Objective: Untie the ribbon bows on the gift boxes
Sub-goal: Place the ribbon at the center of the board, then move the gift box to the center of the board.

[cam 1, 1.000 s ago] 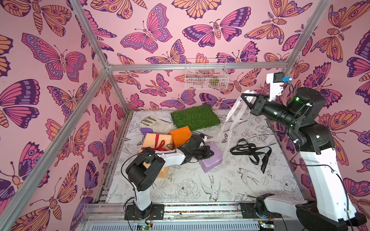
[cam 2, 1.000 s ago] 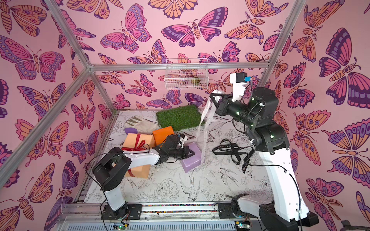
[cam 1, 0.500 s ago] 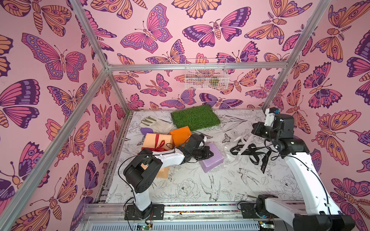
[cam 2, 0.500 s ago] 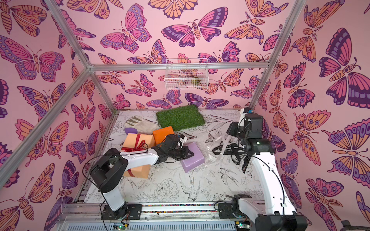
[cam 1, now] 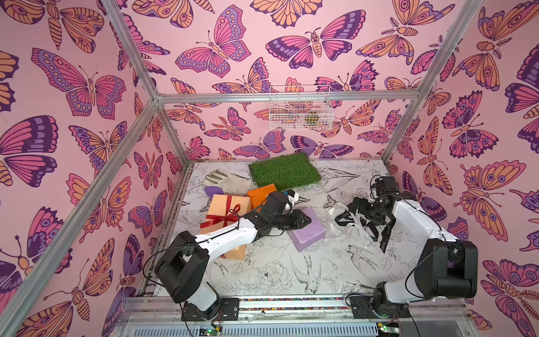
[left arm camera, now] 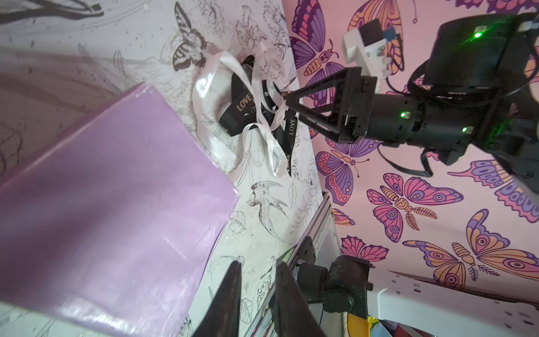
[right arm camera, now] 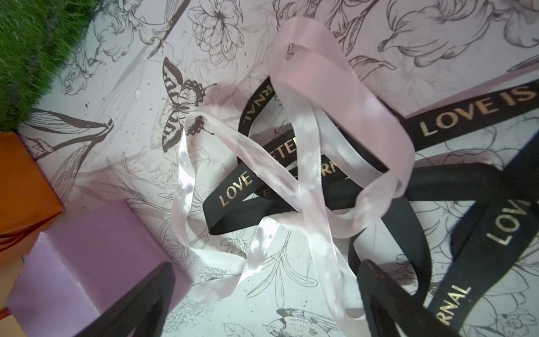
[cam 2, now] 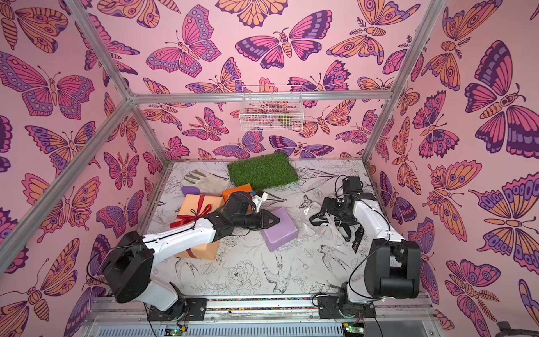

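Moved: the right arm has come down from its high pull. The pale ribbon (right arm camera: 309, 73), a second ago stretched upward, is now dropped on the bench (cam 1: 291, 271).
Pale ribbon: slack coils just ahead of the right jaws, draped across the black ribbon (right arm camera: 230, 194); tied to no box.
Right jaws: sprung wide apart, holding nothing.
Left jaws: eased from shut to a narrow gap, nothing between them.
Lilac box (left arm camera: 116, 189): just beside the left jaws, bare.
Orange box (cam 1: 259, 194): near the left jaws, no ribbon seen on it.
Red bow (cam 1: 230, 216): knotted on the peach box (cam 1: 218, 207), well behind the left jaws.
Assessment: two bows appear undone; the red one remains.
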`<action>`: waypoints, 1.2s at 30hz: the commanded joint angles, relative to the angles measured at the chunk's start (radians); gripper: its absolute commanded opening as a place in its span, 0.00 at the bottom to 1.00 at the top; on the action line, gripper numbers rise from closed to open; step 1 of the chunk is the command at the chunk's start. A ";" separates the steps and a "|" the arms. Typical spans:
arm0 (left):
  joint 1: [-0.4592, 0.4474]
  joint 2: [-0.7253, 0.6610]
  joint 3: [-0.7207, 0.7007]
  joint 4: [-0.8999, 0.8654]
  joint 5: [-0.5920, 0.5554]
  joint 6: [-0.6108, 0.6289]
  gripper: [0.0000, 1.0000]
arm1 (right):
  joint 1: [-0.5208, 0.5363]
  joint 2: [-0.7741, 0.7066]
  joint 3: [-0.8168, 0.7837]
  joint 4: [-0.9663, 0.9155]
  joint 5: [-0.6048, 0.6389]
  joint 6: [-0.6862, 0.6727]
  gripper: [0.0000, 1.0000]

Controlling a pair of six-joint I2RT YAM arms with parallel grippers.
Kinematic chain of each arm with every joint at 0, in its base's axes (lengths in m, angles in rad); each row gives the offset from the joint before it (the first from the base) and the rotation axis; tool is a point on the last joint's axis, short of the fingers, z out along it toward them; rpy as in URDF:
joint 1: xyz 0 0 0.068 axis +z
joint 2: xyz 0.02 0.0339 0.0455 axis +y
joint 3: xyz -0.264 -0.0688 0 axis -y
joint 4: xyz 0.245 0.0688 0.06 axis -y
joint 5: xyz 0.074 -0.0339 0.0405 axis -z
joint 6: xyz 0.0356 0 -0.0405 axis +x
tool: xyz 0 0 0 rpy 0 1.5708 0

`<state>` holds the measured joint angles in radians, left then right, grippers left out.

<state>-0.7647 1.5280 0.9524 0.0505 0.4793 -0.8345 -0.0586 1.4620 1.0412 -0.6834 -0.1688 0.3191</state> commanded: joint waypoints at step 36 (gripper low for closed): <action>0.006 0.553 0.620 -0.035 -0.042 0.269 0.38 | 0.252 -0.428 -0.251 0.086 -0.053 0.181 0.99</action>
<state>-0.7715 2.1487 1.5604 0.1013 0.4198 -0.6285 0.0921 1.0431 0.7803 -0.5690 -0.3317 0.4801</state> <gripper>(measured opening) 0.372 0.994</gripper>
